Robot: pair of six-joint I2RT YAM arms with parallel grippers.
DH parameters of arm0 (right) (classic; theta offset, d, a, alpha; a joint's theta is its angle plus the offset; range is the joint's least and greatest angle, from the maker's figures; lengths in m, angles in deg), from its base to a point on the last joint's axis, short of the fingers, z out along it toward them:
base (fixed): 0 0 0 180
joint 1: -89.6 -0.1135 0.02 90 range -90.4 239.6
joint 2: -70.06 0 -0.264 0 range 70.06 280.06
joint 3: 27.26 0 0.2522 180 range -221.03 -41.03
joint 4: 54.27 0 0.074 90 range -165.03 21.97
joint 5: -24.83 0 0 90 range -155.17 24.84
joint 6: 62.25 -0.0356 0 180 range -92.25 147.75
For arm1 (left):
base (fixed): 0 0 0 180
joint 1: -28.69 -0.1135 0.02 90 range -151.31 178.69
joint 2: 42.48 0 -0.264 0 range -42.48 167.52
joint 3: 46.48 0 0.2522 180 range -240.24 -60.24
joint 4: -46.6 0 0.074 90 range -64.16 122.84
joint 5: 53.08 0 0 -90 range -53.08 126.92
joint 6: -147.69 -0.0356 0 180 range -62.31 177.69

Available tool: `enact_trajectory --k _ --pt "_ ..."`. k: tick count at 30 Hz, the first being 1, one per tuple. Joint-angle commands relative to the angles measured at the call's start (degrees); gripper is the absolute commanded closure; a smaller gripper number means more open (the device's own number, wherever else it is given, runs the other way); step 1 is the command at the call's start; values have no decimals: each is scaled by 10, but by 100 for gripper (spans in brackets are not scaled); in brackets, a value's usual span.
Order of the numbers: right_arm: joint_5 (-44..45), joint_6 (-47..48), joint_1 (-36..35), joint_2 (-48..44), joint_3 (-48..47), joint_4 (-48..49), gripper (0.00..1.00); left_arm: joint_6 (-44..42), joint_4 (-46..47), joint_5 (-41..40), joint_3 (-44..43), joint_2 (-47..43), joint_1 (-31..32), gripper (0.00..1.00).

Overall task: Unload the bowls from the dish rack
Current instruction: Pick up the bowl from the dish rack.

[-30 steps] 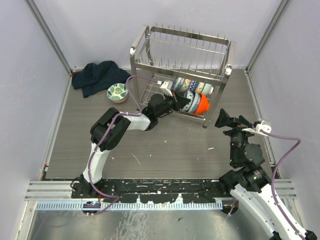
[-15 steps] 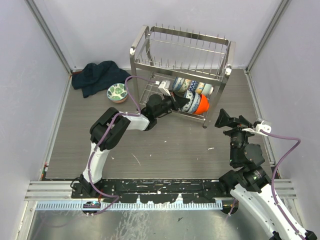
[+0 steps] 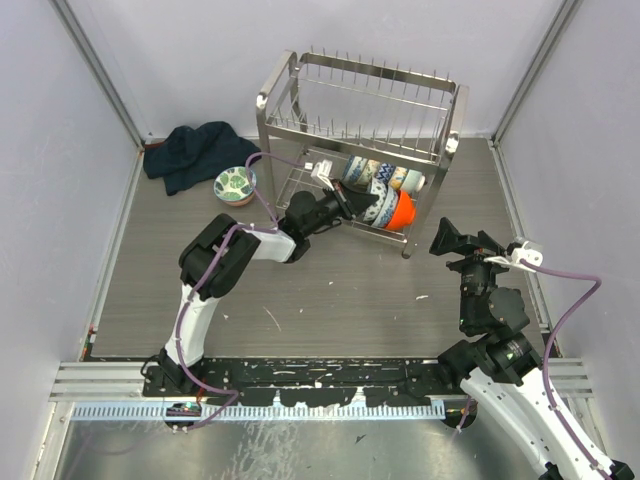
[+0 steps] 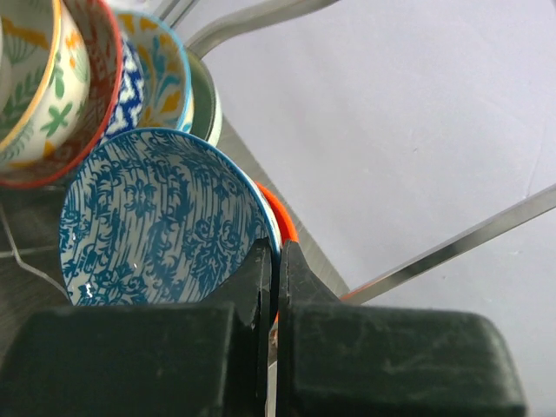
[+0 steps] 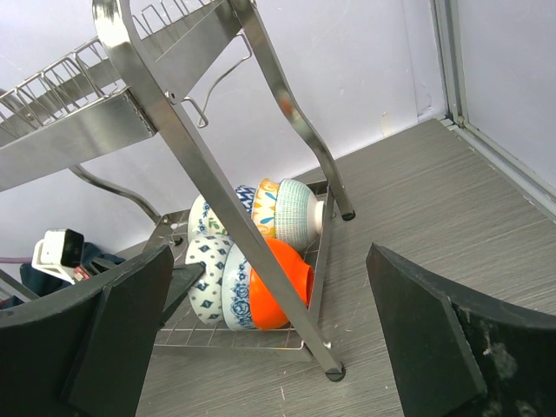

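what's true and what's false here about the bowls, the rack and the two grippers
1. The left gripper is shut on the rim of the blue patterned bowl. True.
2. The right gripper holds the orange bowl. False: it is open and empty, off to the side of the rack.
3. The dish rack has bowls on its top tier. False: the top tier holds none; the racked bowls stand on the lower tier.
4. A green patterned bowl sits on the table beside a dark cloth. True.
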Motion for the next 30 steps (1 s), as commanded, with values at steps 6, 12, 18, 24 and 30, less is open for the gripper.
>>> enact_trajectory --k 6,12,18,24,30 --pt "9 -1 -2 6 -10 18 0 31 117 -9 -5 -4 -18 100" --pt "6 -2 -2 8 -11 21 0 29 115 -14 4 -15 -18 100" --pt "4 -2 -2 14 -11 25 0 31 123 -21 12 -31 -18 100" --pt "3 -2 -2 16 -10 27 0 29 126 -26 19 -49 -18 100" --pt "2 -2 -2 20 -10 29 0 29 134 -32 33 -67 -18 100"
